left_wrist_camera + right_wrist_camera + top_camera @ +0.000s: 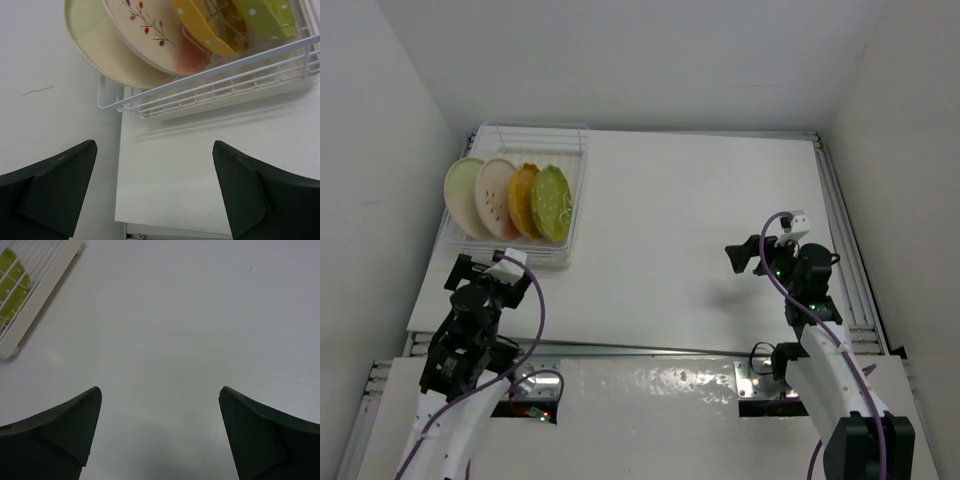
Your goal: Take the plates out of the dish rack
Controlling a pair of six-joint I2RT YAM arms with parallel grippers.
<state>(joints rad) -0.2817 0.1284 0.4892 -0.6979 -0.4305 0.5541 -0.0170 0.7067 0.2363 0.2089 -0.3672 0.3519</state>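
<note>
The white wire dish rack (577, 205) stands at the table's far left corner. Four plates stand upright in it, from left to right: pale green-cream (463, 186), cream-and-pink (496, 190), orange with dots (523, 198), lime green with dots (551, 202). My left gripper (480, 270) is open and empty, just in front of the rack's near left corner. The left wrist view shows the rack's near rim (225, 85) and the plates above my open gripper (155, 165). My right gripper (738, 255) is open and empty over bare table at the right, far from the rack (35, 300).
The white table (700, 230) is enclosed by white walls at the left, back and right. The table's left edge (120, 175) runs close under my left gripper. Metal rails (845, 230) run along the table's right side.
</note>
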